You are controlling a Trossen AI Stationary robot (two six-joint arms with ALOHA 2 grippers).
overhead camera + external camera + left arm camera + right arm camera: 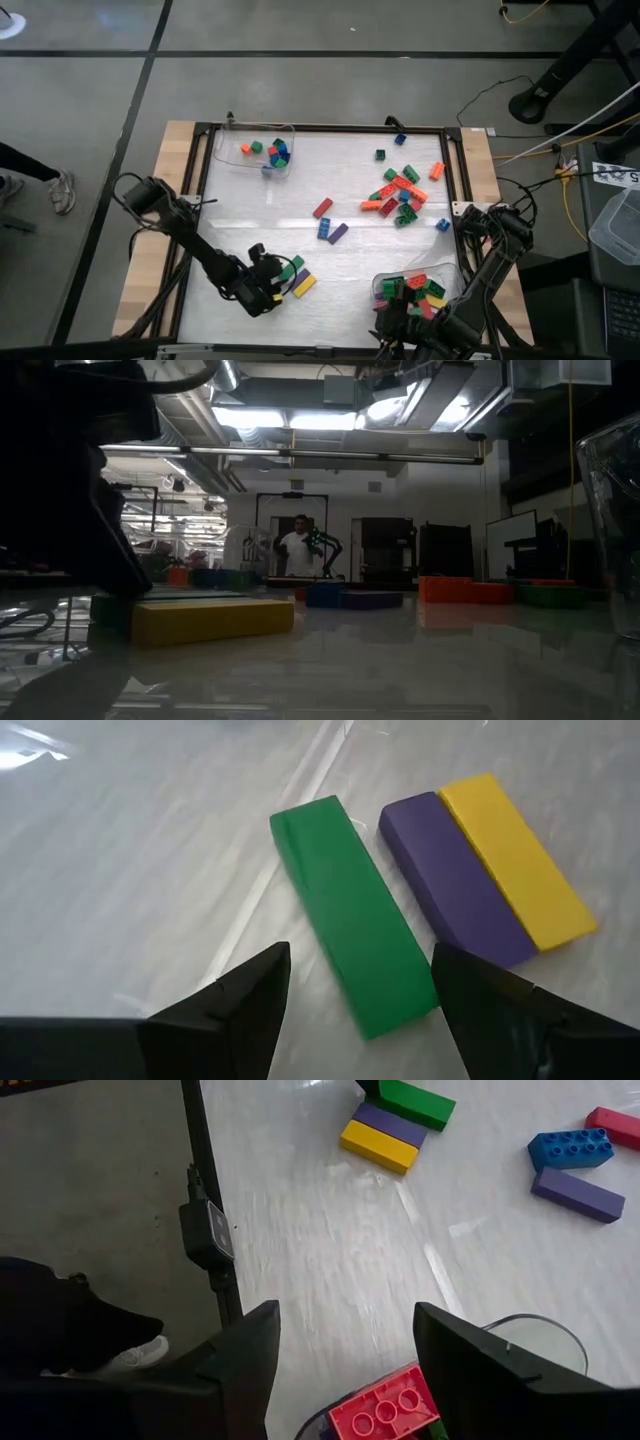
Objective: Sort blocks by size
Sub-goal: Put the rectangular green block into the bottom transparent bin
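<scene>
The left gripper is released, its fingers standing apart on both sides of a green block that lies flat on the tabletop, just beside a purple block and a yellow block. The right gripper is also released, above a clear tray filled with blocks

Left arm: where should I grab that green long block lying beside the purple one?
Grip the green block across its narrow width, at the near end between the open left gripper fingers. Come straight down: its long sides are flat, and the gap beside the purple block looks wide enough for one finger.
</scene>
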